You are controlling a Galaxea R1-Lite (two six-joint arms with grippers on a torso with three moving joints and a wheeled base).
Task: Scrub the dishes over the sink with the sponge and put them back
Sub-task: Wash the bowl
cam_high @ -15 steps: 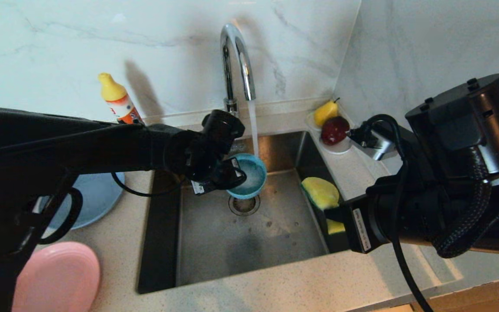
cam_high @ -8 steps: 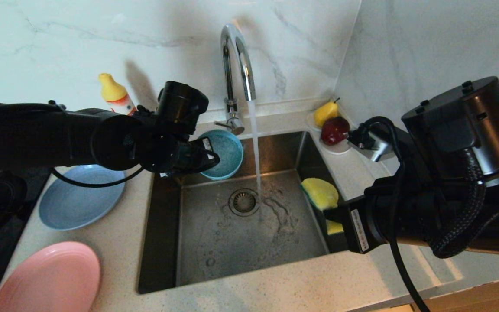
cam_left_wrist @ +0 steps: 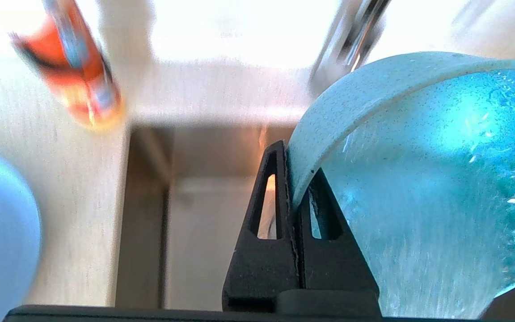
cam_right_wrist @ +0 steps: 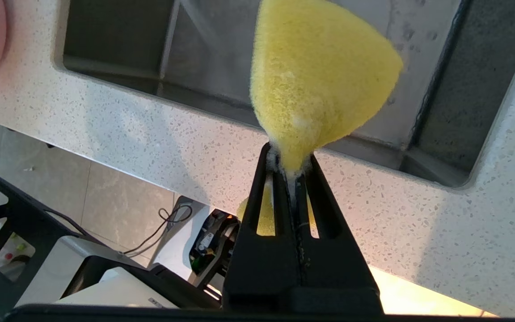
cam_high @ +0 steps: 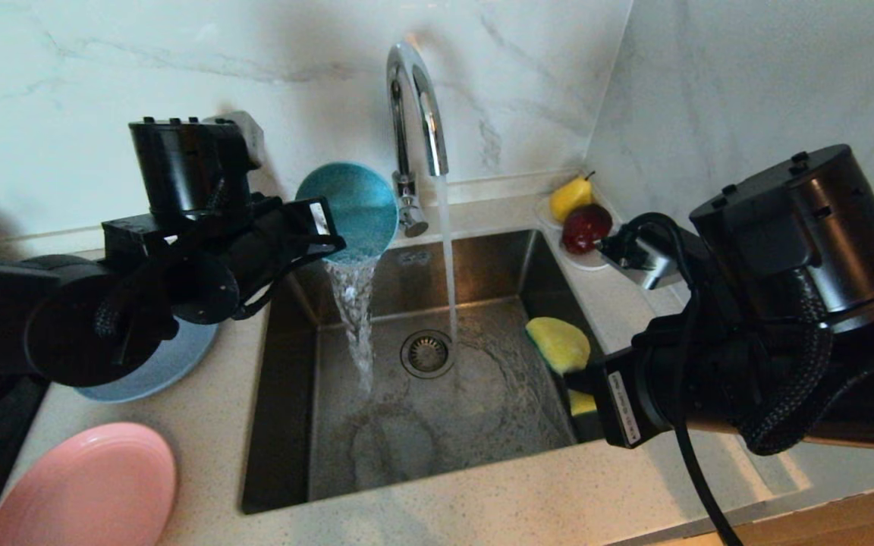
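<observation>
My left gripper (cam_high: 323, 231) (cam_left_wrist: 294, 163) is shut on the rim of the teal-blue bowl (cam_high: 350, 212) (cam_left_wrist: 423, 188). The bowl is tipped on its side over the back left of the sink (cam_high: 285, 425), and water pours out of it into the basin. The yellow sponge (cam_high: 557, 343) (cam_right_wrist: 318, 76) is pinched in my shut right gripper (cam_high: 581, 375) (cam_right_wrist: 289, 163) above the sink's right edge. On the counter left of the sink lie the light-blue plate (cam_high: 152, 364), partly behind my left arm, and the pink plate (cam_high: 88, 485) near the front.
The chrome tap (cam_high: 414, 114) runs a stream of water down beside the drain strainer (cam_high: 427, 353). A white saucer (cam_high: 596, 262) with a pear (cam_high: 570, 196) and a red apple (cam_high: 587, 226) stands at the back right. An orange bottle (cam_left_wrist: 78, 76) is behind the left arm.
My left gripper has lifted the bowl out from under the tap stream, moved it left and up, and tipped it so that its water pours out. The right arm has kept still.
</observation>
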